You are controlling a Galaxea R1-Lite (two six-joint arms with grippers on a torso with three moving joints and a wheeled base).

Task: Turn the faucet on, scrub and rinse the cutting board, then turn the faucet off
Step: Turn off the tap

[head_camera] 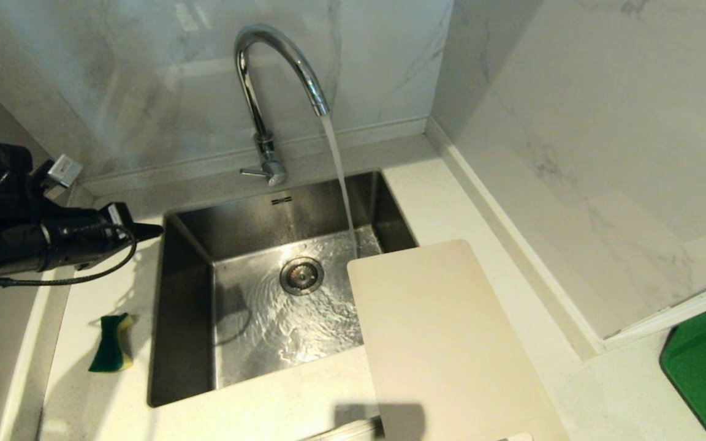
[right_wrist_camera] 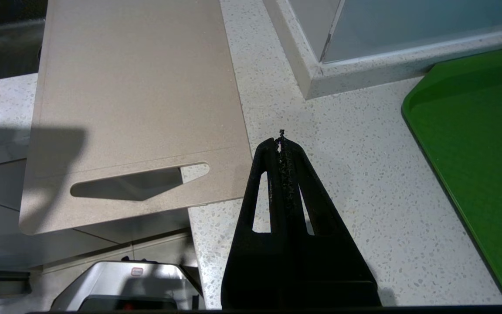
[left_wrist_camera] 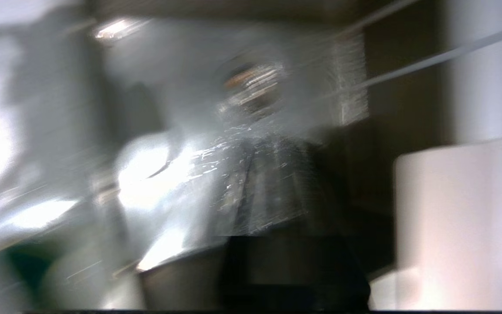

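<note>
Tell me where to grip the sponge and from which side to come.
Grip the sponge across its green and yellow faces, coming down from above. It stands on edge, slightly bent, on the countertop left of the sink, so both broad faces are exposed. The left end effector is probably nearest.
</note>
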